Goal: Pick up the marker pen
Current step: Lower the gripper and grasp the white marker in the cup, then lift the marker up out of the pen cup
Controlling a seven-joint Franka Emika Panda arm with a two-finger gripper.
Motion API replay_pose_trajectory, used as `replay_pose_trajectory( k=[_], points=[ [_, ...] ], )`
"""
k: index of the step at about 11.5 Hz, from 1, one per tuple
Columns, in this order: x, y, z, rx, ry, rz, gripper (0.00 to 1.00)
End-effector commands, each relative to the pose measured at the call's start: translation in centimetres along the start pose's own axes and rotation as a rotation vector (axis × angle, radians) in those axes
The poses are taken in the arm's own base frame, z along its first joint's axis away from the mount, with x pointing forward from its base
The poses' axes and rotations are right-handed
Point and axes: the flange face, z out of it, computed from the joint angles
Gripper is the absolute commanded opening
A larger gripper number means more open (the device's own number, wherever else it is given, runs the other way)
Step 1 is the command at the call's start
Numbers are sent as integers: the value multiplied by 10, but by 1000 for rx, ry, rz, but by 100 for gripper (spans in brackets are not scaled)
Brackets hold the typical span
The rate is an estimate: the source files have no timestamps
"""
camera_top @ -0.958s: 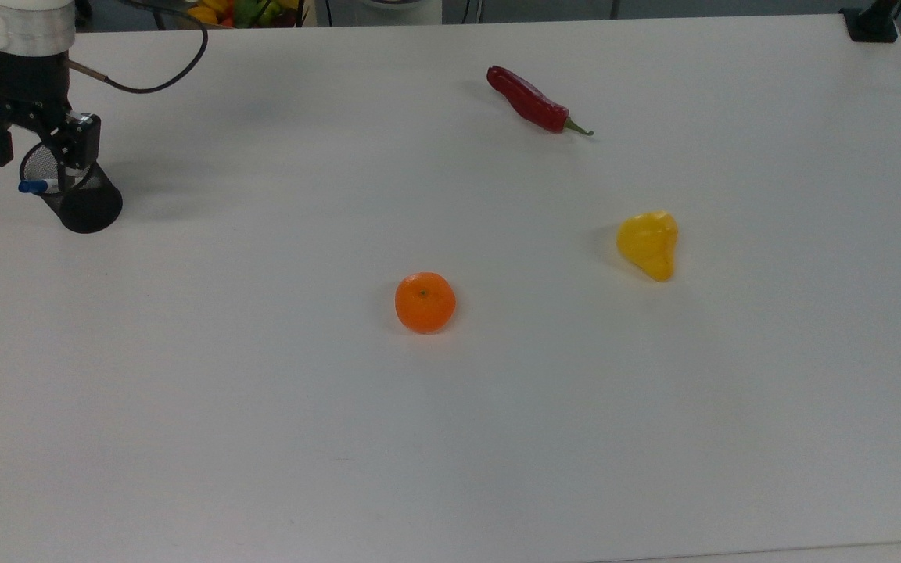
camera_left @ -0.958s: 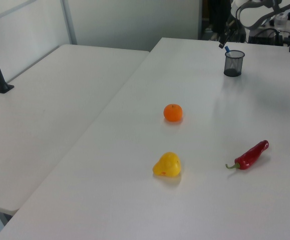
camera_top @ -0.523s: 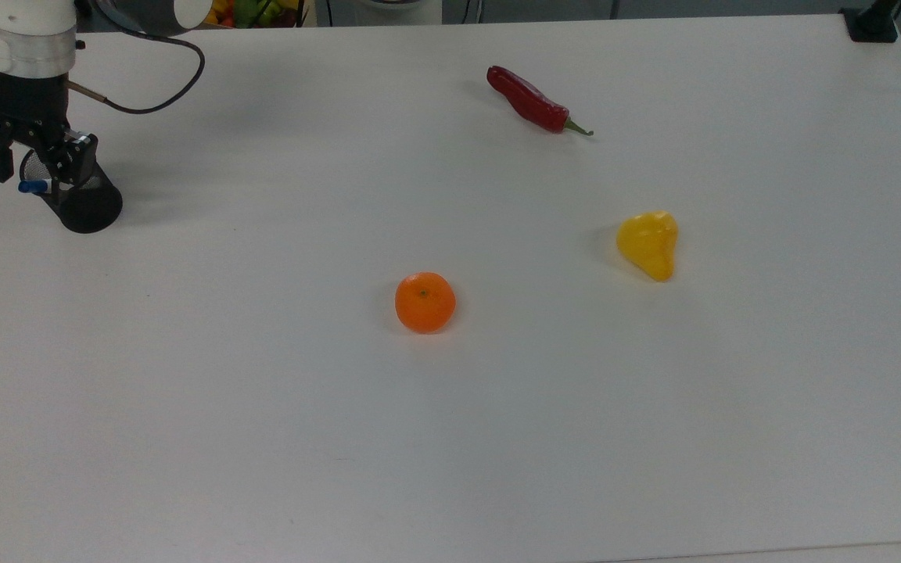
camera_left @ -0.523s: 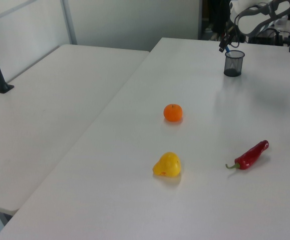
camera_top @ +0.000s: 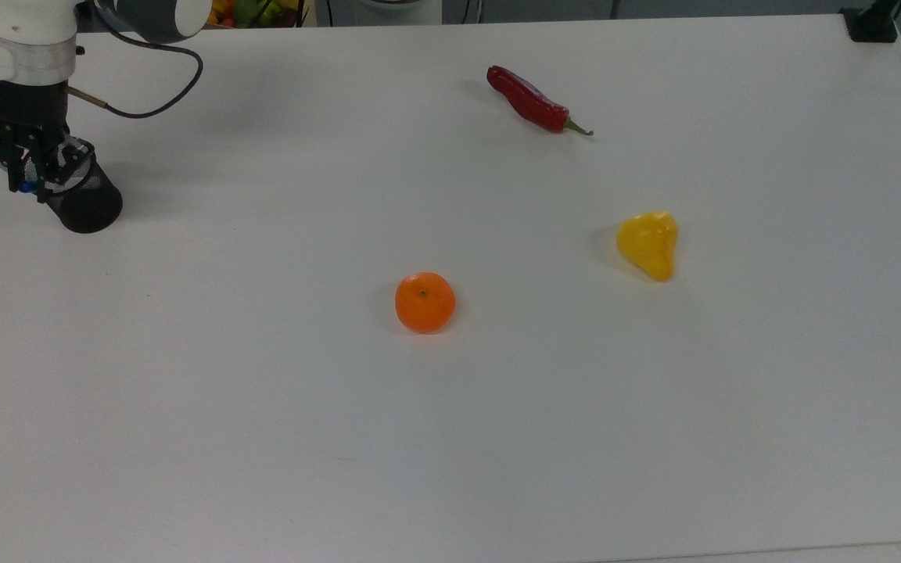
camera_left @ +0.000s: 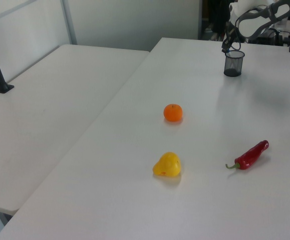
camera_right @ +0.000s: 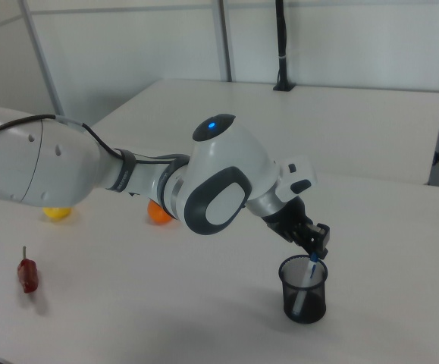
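Observation:
The marker pen [camera_right: 311, 265] stands tilted in a black mesh cup [camera_right: 304, 297], its white barrel inside and its blue cap poking above the rim. In the top view only the blue cap [camera_top: 25, 186] shows, at the cup's [camera_top: 87, 202] left rim. My gripper [camera_top: 28, 181] hangs over that rim at the far left of the table, fingers drawn in on the cap from both sides. The right view has the gripper [camera_right: 317, 250] right at the pen's top end. In the left view the gripper [camera_left: 227, 47] sits just above the cup [camera_left: 233, 63].
An orange [camera_top: 425, 302] lies mid-table, a yellow pepper [camera_top: 648, 244] to its right and a red chilli [camera_top: 533, 101] toward the back. A black cable [camera_top: 155, 81] loops off the arm. The white table [camera_top: 450, 438] has wide free room in front.
The fingers stood wide apart on either side of the cup's rim before; they have since drawn together around the blue cap. The gripper has also dropped slightly.

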Motion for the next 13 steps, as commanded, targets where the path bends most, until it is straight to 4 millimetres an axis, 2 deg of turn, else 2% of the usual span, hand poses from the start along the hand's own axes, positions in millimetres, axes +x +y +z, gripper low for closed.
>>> replay_pose_trajectory(
  k=[1,4,8,10,13],
  points=[
    [-6,-1,0,-6,8,-19,1],
    [-5,3,-10,-3,10,-9,1],
    [12,21,-63,-6,99,25,1],
    [17,27,-82,-4,132,41,1],
    [22,41,-131,8,174,61,1]
  ],
)
